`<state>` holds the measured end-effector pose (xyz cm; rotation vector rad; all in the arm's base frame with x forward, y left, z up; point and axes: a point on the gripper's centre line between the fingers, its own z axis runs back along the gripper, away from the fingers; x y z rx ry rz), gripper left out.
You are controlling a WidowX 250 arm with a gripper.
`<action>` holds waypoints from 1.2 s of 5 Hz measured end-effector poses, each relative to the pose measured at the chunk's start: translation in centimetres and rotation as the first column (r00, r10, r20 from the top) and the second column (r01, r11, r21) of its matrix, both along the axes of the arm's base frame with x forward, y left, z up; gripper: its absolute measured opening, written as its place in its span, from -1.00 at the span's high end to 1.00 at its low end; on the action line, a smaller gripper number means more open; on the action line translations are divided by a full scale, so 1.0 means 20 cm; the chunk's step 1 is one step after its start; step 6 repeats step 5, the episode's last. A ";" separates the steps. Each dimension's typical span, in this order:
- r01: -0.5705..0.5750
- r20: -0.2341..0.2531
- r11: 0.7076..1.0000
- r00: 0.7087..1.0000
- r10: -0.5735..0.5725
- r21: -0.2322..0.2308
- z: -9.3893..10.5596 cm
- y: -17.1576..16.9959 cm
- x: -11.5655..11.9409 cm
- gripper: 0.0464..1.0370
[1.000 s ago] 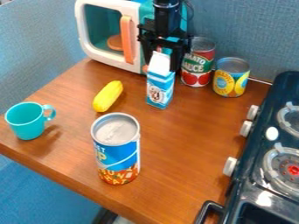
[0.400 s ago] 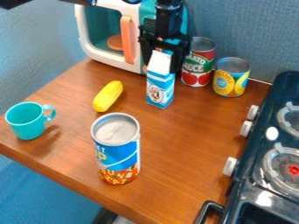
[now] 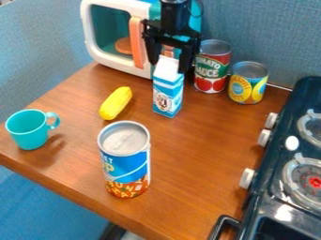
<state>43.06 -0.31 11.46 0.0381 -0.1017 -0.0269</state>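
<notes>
Camera view shows the black two-finger hand (image 3: 168, 68) with its fingers apart, one on either side of the gabled top of a blue-and-white carton (image 3: 167, 96); it stands upright on the brown wooden table (image 3: 194, 154), near a red-and-green metal can (image 3: 212, 70).

Below me is a glossy, reddish-brown wooden counter (image 3: 188, 159), its near edge slanting down from the view's left side. At the back sits a white and teal toy microwave (image 3: 113, 30). A blue and white carton (image 3: 167, 92) is upright in front of it; I cannot tell whether its base touches the wood. Beside it stand a red and green can (image 3: 212, 68) and a shorter yellow can (image 3: 248, 84). A yellow, cob-shaped piece (image 3: 116, 103) lies mid-counter, a teal cup (image 3: 28, 130) stands near the left edge, and a tall blue can (image 3: 125, 161) stands nearer me.
</notes>
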 end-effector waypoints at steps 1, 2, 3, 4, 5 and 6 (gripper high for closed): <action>-0.003 0.055 1.000 0.999 0.004 -0.029 0.08 -0.02 -0.08 -0.93; 0.010 0.036 1.000 0.999 -0.010 -0.025 0.14 -0.01 -0.18 -0.93; 0.030 -0.044 0.999 0.999 -0.029 0.010 0.15 0.06 -0.35 -0.93; 0.032 -0.089 0.998 0.996 -0.028 0.046 0.10 0.16 -0.46 -0.93; 0.039 -0.107 0.997 0.994 -0.032 0.069 0.07 0.21 -0.48 -0.93; 0.039 -0.107 0.997 0.994 -0.032 0.069 0.07 0.21 -0.48 -0.93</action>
